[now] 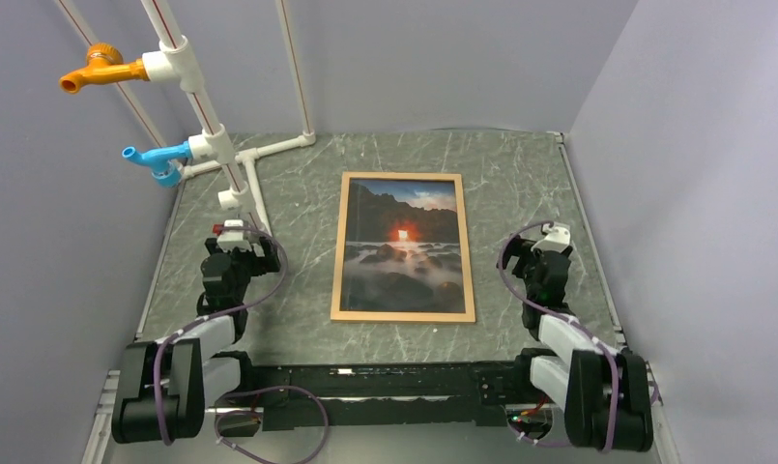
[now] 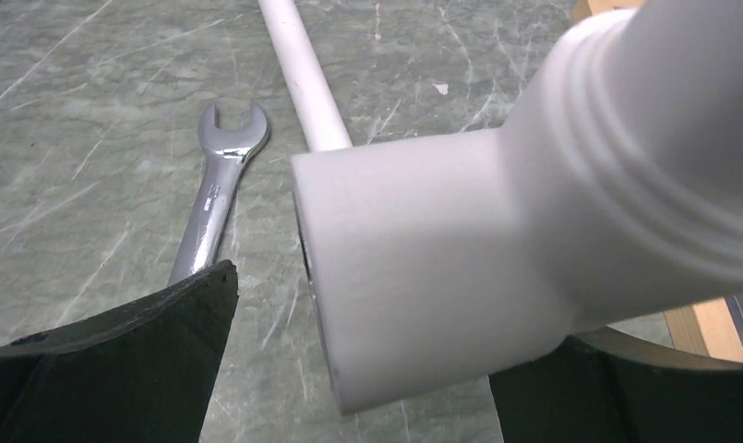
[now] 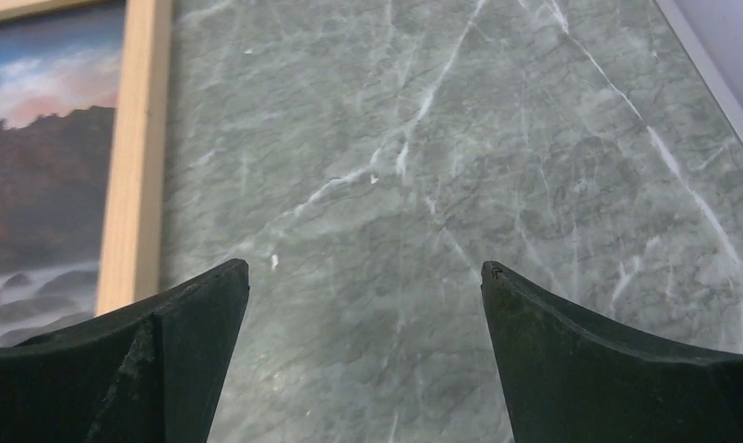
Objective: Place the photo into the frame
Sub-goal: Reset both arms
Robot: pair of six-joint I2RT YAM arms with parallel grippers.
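Both arms crouch folded beside the frame (image 1: 402,316); left end effector (image 2: 395,309) and right end effector (image 3: 365,269) gape wide, gripping nothing.

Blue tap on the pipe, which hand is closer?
Left. The left hand is at the pipes near the blue tap; the right hand is past the frame.
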